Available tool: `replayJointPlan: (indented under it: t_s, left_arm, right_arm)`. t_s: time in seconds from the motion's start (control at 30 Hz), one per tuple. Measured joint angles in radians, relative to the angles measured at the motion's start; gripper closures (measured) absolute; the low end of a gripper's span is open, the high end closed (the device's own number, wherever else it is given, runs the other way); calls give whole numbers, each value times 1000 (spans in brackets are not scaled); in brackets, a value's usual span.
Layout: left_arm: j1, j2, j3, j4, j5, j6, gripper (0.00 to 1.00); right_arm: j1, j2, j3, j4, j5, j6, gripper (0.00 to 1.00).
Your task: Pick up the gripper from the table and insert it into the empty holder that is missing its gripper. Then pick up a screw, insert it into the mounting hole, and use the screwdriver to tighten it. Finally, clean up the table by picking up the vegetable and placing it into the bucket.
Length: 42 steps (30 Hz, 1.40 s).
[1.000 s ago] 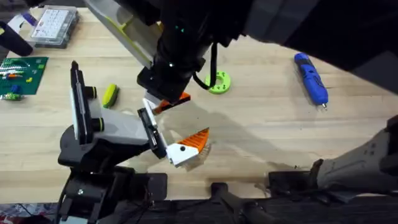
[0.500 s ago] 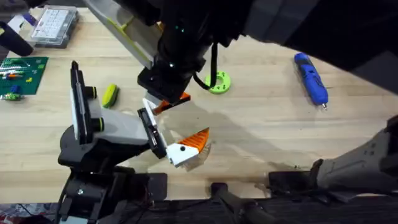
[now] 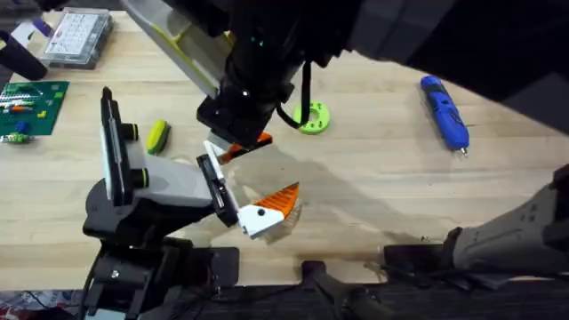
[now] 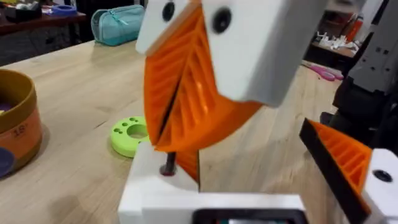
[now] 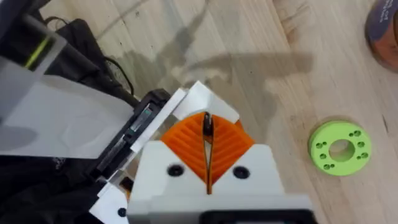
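Bright blue screwdriver point(image 3: 444, 110); yellow-green vegetable point(image 3: 157, 136); lime green ring point(image 3: 312, 116); orange-brown bucket point(image 4: 17, 127) with yellowish rim; white gripper point(image 3: 267, 212) with orange ribbed tip; pale grey, black-plated holder point(image 3: 151, 182).

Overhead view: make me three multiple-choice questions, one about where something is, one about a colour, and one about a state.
1. Where is the vegetable?
A. In a bucket
B. On top of the clear box
C. On the table beside the holder

2. What colour is the round ring?
A. Red
B. Bright green
C. Blue

3. How is the screwdriver?
A. Lying flat on the table with nothing touching it
B. Held up in a tool
C. Standing upright in the holder

Answers:
1 C, since the yellow-green piece lies on the wood next to the holder's tall black plate.
2 B, since the ring shows bright green against the wood.
3 A, since the blue screwdriver lies on its side at the table's right, apart from both arms.
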Motion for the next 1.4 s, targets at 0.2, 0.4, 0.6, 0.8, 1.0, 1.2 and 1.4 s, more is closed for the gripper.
replayJointPlan:
  t_s: [0.2, 0.4, 0.6, 0.8, 1.0, 1.2, 1.4]
  left_arm:
    - [0, 0, 0, 0, 0, 0, 14]
    - [0, 0, 0, 0, 0, 0, 14]
    - [0, 0, 0, 0, 0, 0, 14]
    - [0, 0, 0, 0, 0, 0, 14]
    - [0, 0, 0, -5, -1, -2, 14]
    - [0, 0, 0, -12, -3, -7, 14]
    - [0, 0, 0, -12, -4, -7, 14]
  right_arm:
    - [0, 0, 0, 2, 0, 0, 995]
    - [0, 1, 0, 2, 0, 0, 995]
    - [4, 0, 0, 3, 0, 0, 995]
    - [6, 3, 0, 3, 0, 0, 995]
    - [6, 30, 2, 3, 0, 0, 995]
    - [6, 37, 3, 3, 0, 0, 995]
    - [6, 37, 3, 3, 0, 0, 995]
